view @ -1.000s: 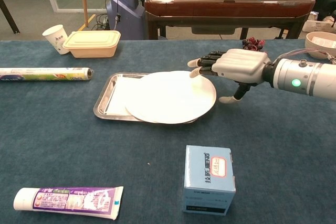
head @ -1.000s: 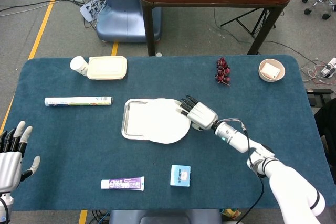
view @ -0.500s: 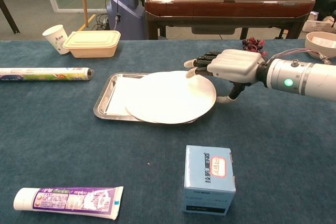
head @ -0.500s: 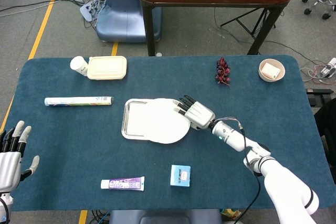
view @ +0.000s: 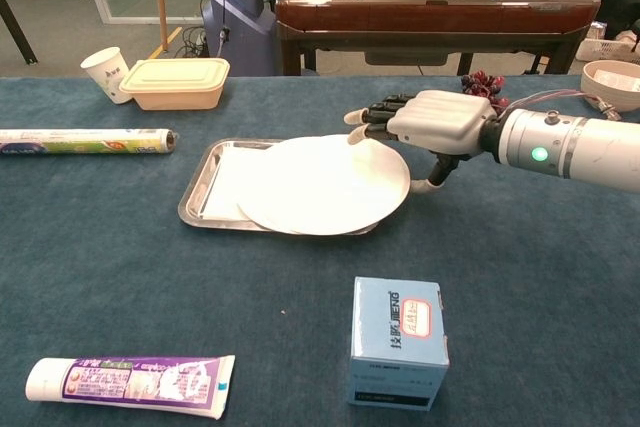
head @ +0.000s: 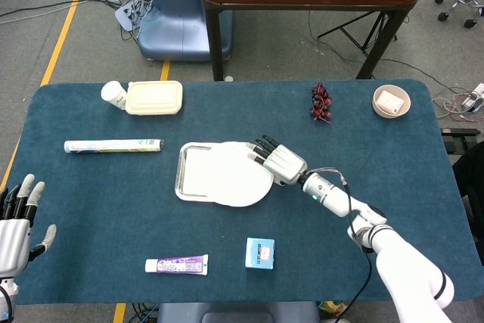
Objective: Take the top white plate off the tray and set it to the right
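A round white plate point(head: 238, 179) point(view: 325, 185) lies on a silver tray point(head: 184, 175) point(view: 200, 192) mid-table, overhanging the tray's right and near sides. My right hand point(head: 278, 163) point(view: 430, 122) is at the plate's far right rim. Its fingers point(view: 375, 115) reach out flat just above the rim, and the thumb point(view: 437, 175) points down beside the edge. I cannot see a closed grip on the plate. My left hand point(head: 15, 228) hovers at the table's near left corner with its fingers spread and nothing in it.
A blue-and-white box point(head: 259, 252) point(view: 397, 342) and a toothpaste tube point(head: 176, 265) point(view: 130, 384) lie near the front edge. A wrapped roll point(head: 113, 145), a lidded container point(head: 154, 97) and a cup point(head: 114, 94) sit at the left back. Grapes point(head: 321, 102) and a bowl point(head: 391, 100) are at the right back.
My right hand has slid a little to the left, further over the plate's rim. The plate, the tray and my left hand stay where they were.
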You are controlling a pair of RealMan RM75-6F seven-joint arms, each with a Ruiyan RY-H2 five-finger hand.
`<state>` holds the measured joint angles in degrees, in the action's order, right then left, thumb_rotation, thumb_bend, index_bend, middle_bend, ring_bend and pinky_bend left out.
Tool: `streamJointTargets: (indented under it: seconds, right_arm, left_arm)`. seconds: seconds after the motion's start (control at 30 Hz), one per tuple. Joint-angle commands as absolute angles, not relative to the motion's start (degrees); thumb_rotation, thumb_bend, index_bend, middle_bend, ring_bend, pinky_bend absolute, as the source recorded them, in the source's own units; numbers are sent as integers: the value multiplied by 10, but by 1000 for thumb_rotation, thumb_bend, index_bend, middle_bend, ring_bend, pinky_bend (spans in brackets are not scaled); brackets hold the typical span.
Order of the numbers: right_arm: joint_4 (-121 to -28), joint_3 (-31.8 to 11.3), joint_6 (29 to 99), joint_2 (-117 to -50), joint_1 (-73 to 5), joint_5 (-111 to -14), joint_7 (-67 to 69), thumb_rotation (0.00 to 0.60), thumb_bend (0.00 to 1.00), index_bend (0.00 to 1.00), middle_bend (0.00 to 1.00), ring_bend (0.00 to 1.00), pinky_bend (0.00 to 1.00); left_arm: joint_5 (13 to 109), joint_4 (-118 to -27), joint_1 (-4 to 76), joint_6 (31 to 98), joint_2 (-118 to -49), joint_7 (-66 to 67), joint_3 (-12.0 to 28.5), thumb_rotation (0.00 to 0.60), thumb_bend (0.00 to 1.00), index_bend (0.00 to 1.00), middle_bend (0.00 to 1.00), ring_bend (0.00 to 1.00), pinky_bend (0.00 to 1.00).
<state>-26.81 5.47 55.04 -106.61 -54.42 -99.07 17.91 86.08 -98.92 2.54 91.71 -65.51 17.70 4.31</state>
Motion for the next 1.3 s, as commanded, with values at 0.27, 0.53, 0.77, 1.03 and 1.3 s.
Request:
streamJointTargets:
  seconds: [0.27,0.53,0.77,1.03,1.3]
  right_arm:
    - [-262,55,550,-1072,-547,-987,181,600,443,236,0,0,0]
    - [-271,52,554,-1068,-549,-983,174,600,456,308,0,0,0]
    - [-280,49,558,-1062,-551,-980,167,600,456,309,0,0,0]
    - [-292,46,560,-1059,-555,-978,156,600,492,358,0,0,0]
    - [-290,43,559,-1065,-556,-975,152,600,564,420,7,0,0]
  left_arm:
    - [862,-988,26,915,-654,172,42,600,325,0,0,0,0]
    - [866,-987,25,916,-654,170,41,600,324,0,0,0,0]
    - [866,-987,26,915,-654,172,41,600,325,0,0,0,0]
    - [870,-986,25,919,-654,170,41,600,325,0,0,0,0]
    - [868,-982,25,919,-655,170,43,600,325,0,0,0,0]
